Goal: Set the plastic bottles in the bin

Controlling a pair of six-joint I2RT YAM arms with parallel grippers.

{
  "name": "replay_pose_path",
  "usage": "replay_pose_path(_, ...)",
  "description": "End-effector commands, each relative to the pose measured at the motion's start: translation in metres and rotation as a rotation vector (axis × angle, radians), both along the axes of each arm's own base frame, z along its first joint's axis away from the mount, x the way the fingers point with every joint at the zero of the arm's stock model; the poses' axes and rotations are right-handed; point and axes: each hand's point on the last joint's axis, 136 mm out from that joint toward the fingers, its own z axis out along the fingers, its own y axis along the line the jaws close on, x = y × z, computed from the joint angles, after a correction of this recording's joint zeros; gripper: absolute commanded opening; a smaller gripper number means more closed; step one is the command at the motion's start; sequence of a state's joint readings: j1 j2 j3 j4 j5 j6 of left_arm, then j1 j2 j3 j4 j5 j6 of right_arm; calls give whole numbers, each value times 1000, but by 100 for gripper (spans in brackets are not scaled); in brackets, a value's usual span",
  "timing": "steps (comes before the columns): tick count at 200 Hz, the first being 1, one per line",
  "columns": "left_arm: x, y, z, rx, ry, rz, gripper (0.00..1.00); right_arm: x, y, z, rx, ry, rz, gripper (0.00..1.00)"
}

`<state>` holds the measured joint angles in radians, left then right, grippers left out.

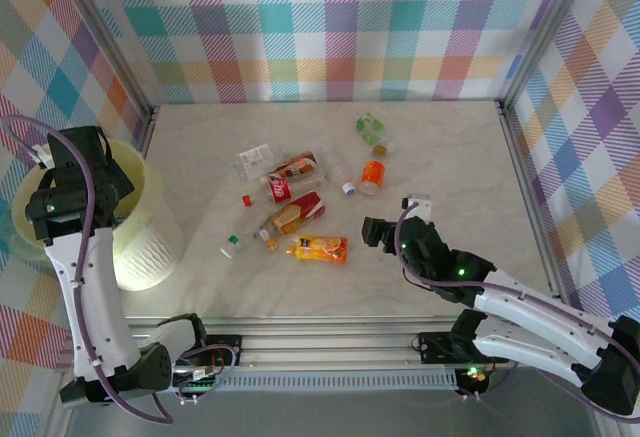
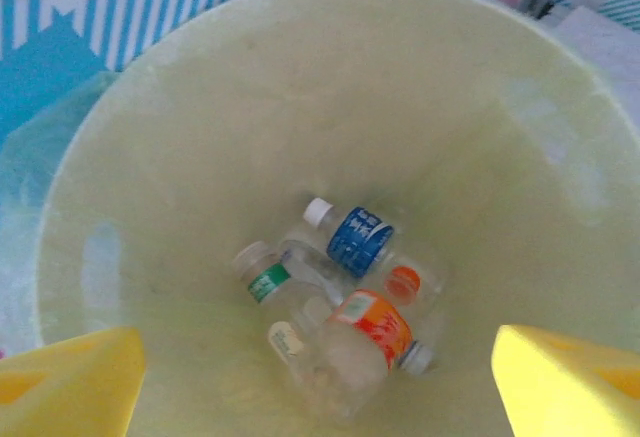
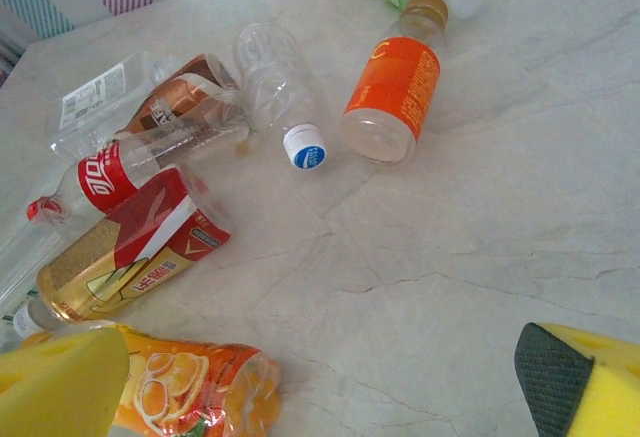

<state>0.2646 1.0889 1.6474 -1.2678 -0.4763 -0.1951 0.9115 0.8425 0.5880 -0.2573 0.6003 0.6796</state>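
Note:
The bin [image 1: 150,247], a big pale yellow-green bucket, stands at the table's left edge. My left gripper [image 1: 75,172] hangs over its mouth, open and holding nothing. In the left wrist view the gripper [image 2: 318,372] looks down the bin wall [image 2: 200,107] at plastic bottles on the bottom: one with a blue label [image 2: 358,241], an orange-labelled one [image 2: 375,329] and a green-labelled one [image 2: 265,279]. Several more bottles lie mid-table, among them an orange fruit-label one [image 1: 320,248] [image 3: 195,392] and an orange one [image 1: 372,176] [image 3: 392,92]. My right gripper [image 1: 385,229] [image 3: 320,382] is open, low over bare table right of the fruit-label bottle.
A red-and-yellow bottle [image 3: 130,257], a red-label bottle [image 3: 105,179] and a clear one with a blue-white cap [image 3: 280,87] lie close together. Green bottles [image 1: 372,132] sit further back. The red-label bottle has its red cap [image 1: 247,199] on. Metal frame rails [image 1: 330,332] and plaid walls enclose the table.

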Motion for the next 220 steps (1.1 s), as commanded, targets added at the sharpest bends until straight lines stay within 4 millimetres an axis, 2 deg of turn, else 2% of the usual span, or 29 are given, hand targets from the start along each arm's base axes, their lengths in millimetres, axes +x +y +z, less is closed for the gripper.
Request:
replay_pose_path(1, 0, -17, 13, -72, -85, -70, 93, 5, -9, -3, 25, 30, -70, 100)
replay_pose_path(36, 20, -51, 36, -180, -296, -234, 100, 18, -23, -15, 116, 91, -159, 100)
replay_pose_path(69, 40, -101, 74, -347, -616, -470, 100, 31, -32, -25, 178, 150, -185, 100)
replay_pose_path(101, 65, -157, 88, -656, -777, -735, 100, 46, -32, -30, 167, 202, -170, 100)
replay_pose_path(119, 73, -178, 83, -770, -770, -815, 100, 56, -27, -32, 149, 234, -157, 100)
replay_pose_path(163, 70, -217, 66, -795, -672, -951, 100, 94, -11, -40, 123, 306, -159, 100)
replay_pose_path(220, 76, -244, 30, -847, -570, -984, 100, 155, 6, -55, 24, 349, -195, 100)
